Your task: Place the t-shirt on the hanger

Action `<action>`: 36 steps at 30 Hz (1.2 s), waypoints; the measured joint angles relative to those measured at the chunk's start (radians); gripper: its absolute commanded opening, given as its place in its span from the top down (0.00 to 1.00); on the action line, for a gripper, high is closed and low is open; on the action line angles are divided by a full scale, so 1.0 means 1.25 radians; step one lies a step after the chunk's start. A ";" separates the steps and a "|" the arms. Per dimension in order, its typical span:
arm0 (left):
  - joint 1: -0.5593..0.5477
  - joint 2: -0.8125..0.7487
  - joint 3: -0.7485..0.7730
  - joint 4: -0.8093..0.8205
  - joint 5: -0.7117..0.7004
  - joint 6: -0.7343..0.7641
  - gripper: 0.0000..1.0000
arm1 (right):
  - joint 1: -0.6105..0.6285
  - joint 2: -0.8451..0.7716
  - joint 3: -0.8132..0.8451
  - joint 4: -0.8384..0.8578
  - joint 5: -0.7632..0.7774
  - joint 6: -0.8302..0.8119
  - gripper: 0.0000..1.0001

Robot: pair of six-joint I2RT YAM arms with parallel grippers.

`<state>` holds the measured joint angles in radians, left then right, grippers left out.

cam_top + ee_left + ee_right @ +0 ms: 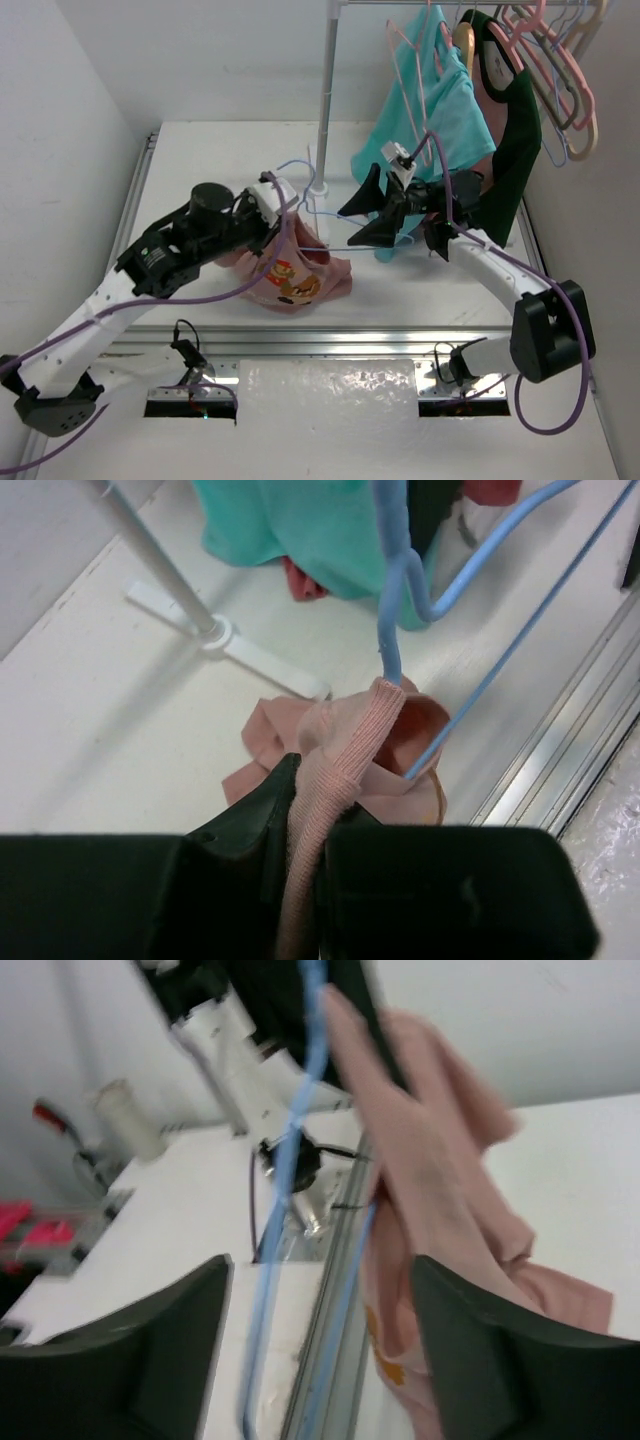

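Pink collar of the t-shirt [340, 750] is pinched in the left gripper [305, 850], with the hanger [392, 590] poking into it. The right gripper [320, 1305] gapes around the hanger, holding nothing; I would steady it before pulling.

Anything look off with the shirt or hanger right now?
The t-shirt hangs bunched above the table, only its collar pinched up by the left claw. The hanger leans tilted, partly inside the neck opening, with the right claw open around its wire, not gripping.

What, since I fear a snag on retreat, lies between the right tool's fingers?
The right wrist view shows the blue hanger and a fold of the pink t-shirt hanging in that open gap.
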<state>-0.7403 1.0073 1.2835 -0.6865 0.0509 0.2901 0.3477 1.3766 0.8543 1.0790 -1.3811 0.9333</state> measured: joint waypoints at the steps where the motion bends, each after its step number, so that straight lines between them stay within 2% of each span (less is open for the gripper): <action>1: 0.000 -0.021 -0.014 0.002 -0.018 -0.011 1.00 | -0.009 -0.004 0.000 -0.036 0.017 -0.024 0.13; 2: 0.000 -0.046 -0.032 0.004 -0.041 -0.024 1.00 | -0.017 -0.012 0.000 -0.094 0.043 -0.063 0.12; 3: 0.000 -0.074 -0.048 0.006 -0.063 -0.042 1.00 | -0.023 -0.024 0.001 -0.173 0.080 -0.108 0.05; 4: 0.000 -0.100 -0.056 0.007 -0.089 -0.058 1.00 | -0.029 -0.034 0.003 -0.245 0.118 -0.146 0.02; 6: -0.002 -0.132 -0.059 0.007 -0.136 -0.082 1.00 | -0.027 -0.051 0.015 -0.379 0.197 -0.216 0.02; 9: -0.004 -0.136 -0.060 -0.010 -0.206 -0.120 1.00 | -0.003 -0.093 0.032 -0.523 0.315 -0.276 0.03; 11: -0.006 -0.131 -0.060 -0.014 -0.230 -0.152 1.00 | 0.004 -0.124 0.029 -0.576 0.381 -0.287 0.13; 14: -0.012 -0.120 -0.060 -0.028 -0.264 -0.196 1.00 | 0.015 -0.153 -0.029 -0.528 0.414 -0.250 0.15; 16: -0.019 -0.101 -0.060 -0.055 -0.283 -0.219 1.00 | 0.019 -0.169 -0.094 -0.484 0.425 -0.208 0.09; 17: -0.022 -0.087 -0.060 -0.070 -0.292 -0.229 1.00 | 0.020 -0.178 -0.119 -0.475 0.436 -0.193 0.02; 18: -0.023 -0.075 -0.061 -0.079 -0.301 -0.239 1.00 | 0.019 -0.187 -0.135 -0.479 0.447 -0.180 0.01; 22: -0.025 -0.062 -0.077 -0.071 -0.334 -0.270 1.00 | 0.014 -0.221 -0.104 -0.526 0.463 -0.175 0.01; 25: -0.023 -0.101 -0.117 -0.038 -0.353 -0.288 1.00 | -0.010 -0.228 -0.052 -0.514 0.410 -0.184 0.01; 28: -0.009 -0.140 -0.139 -0.024 -0.364 -0.298 1.00 | -0.033 -0.223 -0.013 -0.510 0.340 -0.227 0.03; 29: -0.006 -0.147 -0.143 -0.015 -0.356 -0.295 1.00 | -0.036 -0.213 -0.001 -0.517 0.317 -0.250 0.09; 33: -0.003 -0.177 -0.182 0.041 -0.297 -0.278 1.00 | -0.035 -0.157 0.036 -0.578 0.248 -0.367 0.02; 36: -0.003 -0.183 -0.190 0.049 -0.300 -0.274 1.00 | -0.035 -0.160 -0.005 -0.601 0.296 -0.405 0.01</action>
<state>-0.7444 0.7780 1.0458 -0.6254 -0.3244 -0.0528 0.3042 1.1767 0.8474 0.3279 -1.0115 0.4271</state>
